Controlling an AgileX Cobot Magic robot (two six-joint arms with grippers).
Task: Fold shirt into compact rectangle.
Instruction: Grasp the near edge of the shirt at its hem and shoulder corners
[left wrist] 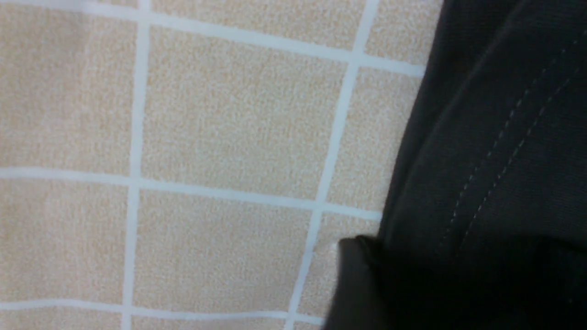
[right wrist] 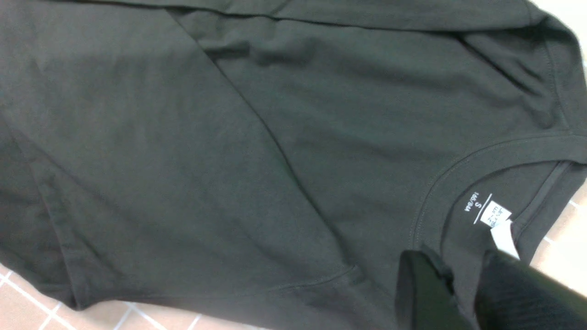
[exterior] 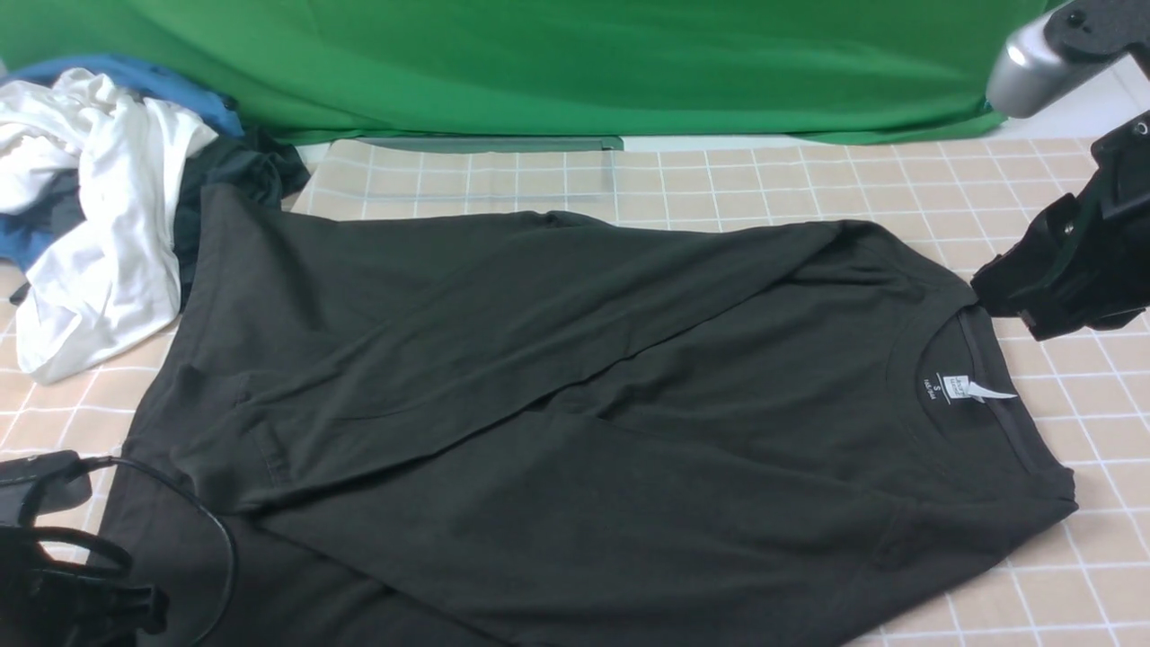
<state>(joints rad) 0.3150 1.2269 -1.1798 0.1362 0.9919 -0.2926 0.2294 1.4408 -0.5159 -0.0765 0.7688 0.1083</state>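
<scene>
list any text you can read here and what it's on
"S": printed inside the shirt at the collar.
Size code beside it: roughly "165/84A", digits uncertain.
White tag and the boxed print next to it: too small to read.

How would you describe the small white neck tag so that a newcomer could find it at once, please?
A large black shirt lies spread across the checked table, its collar towards the robot's right, by the right claw. Just inside that neckline lies the neck tag: the only loose white flap on the dark cloth, beside printed white lettering.
</scene>
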